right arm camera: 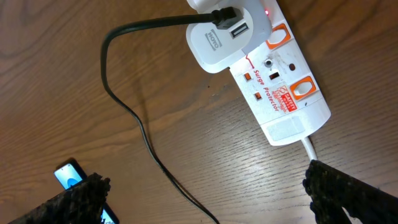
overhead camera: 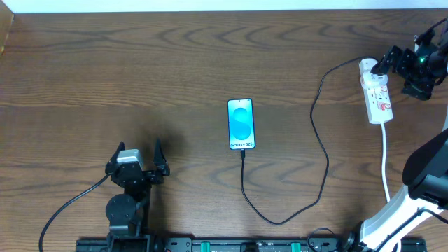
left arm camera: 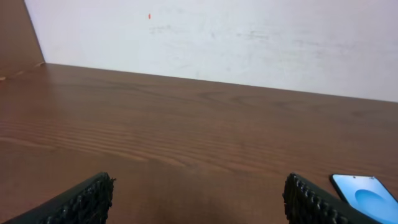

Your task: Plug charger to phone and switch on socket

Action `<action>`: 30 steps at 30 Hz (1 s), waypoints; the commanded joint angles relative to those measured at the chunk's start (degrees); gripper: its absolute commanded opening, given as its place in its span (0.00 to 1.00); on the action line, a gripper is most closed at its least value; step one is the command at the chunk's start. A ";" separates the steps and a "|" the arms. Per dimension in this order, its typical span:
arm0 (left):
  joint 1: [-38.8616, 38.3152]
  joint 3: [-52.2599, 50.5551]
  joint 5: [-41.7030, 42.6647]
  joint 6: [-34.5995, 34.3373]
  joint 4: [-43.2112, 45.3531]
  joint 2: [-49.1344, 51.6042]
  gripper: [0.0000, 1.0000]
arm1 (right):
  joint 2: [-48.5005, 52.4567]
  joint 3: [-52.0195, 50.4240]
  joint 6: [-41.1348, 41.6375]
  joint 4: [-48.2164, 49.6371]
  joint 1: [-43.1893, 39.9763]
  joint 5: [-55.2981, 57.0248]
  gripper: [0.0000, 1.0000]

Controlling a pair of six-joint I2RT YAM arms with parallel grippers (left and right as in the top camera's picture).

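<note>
The phone (overhead camera: 241, 124) is pictured lying face up on the wooden table (overhead camera: 140, 70), its screen lit blue. The charger (overhead camera: 323, 147) is joined to the phone's lower edge and looped away to the phone's right, where its white plug (right arm camera: 217, 40) is seated in the socket (overhead camera: 378, 98). The right gripper (right arm camera: 205, 179) is held spread wide over the socket, gripping nothing. The left gripper (overhead camera: 138, 150), fingers likewise parted and empty, is seen at the phone's lower left.
</note>
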 commanded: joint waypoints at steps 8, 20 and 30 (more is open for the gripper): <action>0.31 -1.07 0.35 1.38 -2.21 -0.46 0.87 | -0.85 0.81 0.59 -0.02 0.24 -0.31 0.99; 0.31 -1.07 0.35 1.38 -2.19 -0.37 0.88 | -0.85 0.81 0.59 -0.02 0.24 -0.28 0.99; 0.31 -1.07 0.35 1.38 -2.19 -0.37 0.87 | -0.85 0.81 0.59 -0.02 0.24 -0.31 0.99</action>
